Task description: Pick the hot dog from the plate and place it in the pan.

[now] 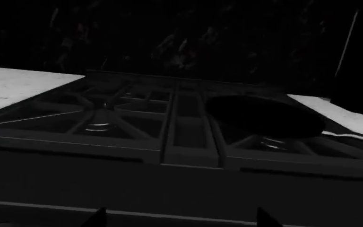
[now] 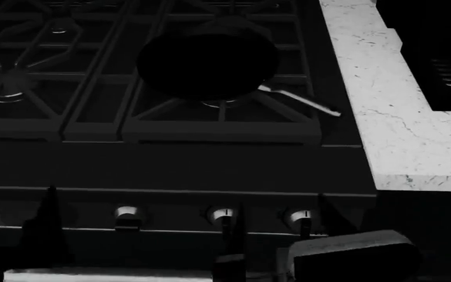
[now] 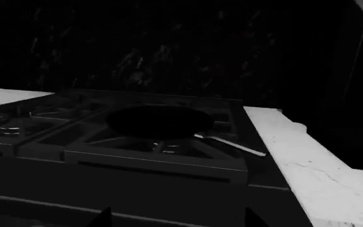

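1. Gripper fingertips of the right gripper [image 3: 176, 218] showed spread apart with nothing between them; the left gripper [image 1: 180, 218] showed the same.
2. Both grippers hung low in front of the stove [image 2: 171, 158], near its knobs [image 2: 221, 215].
3. An empty pan [image 2: 207, 59] sat on the right-hand burner, its handle [image 2: 300, 100] pointing toward the white counter [image 2: 398, 129].
4. Neither the hot dog nor the plate was in any view.
5. Judgement: the step in hand was locating the plate; the head should turn before either arm reaches.
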